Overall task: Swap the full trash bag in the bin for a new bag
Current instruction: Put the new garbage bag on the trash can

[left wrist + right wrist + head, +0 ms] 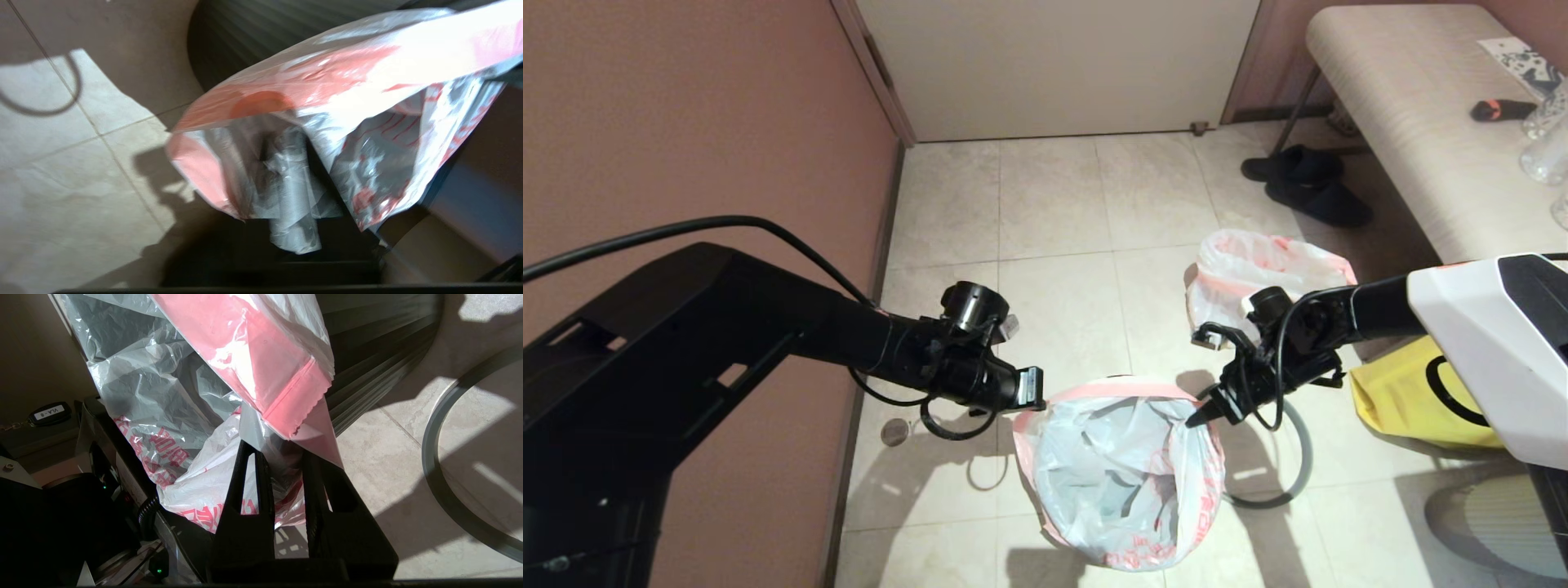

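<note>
We see the new bag (1123, 478), a thin translucent white plastic bag with a pink-red rim band and red print, stretched open over the bin (241, 36), a small round black wastebasket with ribbed walls that shows only in the wrist views. Our left gripper (1031, 386) sits at the bag's left rim; its fingers are closed and wrapped in the plastic, so we take it as pinching the rim band. Our right gripper (282, 453) is at the right rim, its two black fingers (245, 490) drawn close together with a fold of the bag's film and pink band between them. Between the two grippers the bag's mouth gapes wide, its pink edge running along the far side.

The grey ring rim (1303, 457) lies flat on the floor just to the right of the bin, partly under the right arm. Beyond it, the full trash bag (1258, 278), the same kind of plastic but bulging, stands on the tiles, well apart from the bin. A big yellow bag (1413, 400) lies to the right, near the ring.

The floor is pale beige tile (1054, 212), open in front of the bin up to a white door (1054, 65). A reddish-brown wall (686, 122) closes the left side, close by the left arm. A pale bench (1413, 106) stands on the right, with dark slippers (1307, 184) beside its leg.
</note>
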Available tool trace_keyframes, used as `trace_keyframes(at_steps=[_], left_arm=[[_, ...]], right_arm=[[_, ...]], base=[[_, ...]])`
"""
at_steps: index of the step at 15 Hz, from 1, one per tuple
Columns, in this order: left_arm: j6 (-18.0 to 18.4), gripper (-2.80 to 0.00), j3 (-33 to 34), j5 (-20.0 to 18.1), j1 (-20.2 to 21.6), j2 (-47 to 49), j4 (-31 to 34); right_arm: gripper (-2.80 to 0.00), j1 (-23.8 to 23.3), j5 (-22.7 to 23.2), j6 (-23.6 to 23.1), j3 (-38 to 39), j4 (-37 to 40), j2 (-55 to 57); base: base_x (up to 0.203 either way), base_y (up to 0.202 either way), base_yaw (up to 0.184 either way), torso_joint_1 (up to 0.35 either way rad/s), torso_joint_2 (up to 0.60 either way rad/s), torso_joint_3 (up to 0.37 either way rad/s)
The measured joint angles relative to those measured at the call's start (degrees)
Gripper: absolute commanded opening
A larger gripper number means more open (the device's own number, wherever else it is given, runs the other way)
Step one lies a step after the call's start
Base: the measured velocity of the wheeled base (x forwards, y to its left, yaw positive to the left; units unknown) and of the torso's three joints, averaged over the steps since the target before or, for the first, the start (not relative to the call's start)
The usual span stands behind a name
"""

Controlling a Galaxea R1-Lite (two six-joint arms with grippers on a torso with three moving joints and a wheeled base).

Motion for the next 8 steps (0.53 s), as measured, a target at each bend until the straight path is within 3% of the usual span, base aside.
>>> trace_keyframes(at_steps=[2, 4, 8], left_arm=[[-7.9, -2.80, 0.2, 3.6, -2.3, 0.9, -4.7], [-12.6, -2.80, 0.3, 5.5, -3.2, 2.2, -11.3], [-13.9, -2.80, 0.4, 4.0, -1.0, 5.6, -26.3]], right_arm=[[-2.80, 0.0, 0.0, 0.1, -0.2, -0.2, 0.4], [-2.80, 0.0, 0.0, 1.1, -0.4, -1.5, 0.8], [-2.80, -0.5, 0.1, 6.3, 0.0, -8.0, 1.1]], base=[[0.000, 0.000, 0.000, 0.000, 0.00, 0.000], [0.000, 0.000, 0.000, 0.000, 0.00, 0.000], [0.000, 0.000, 0.000, 0.000, 0.00, 0.000]])
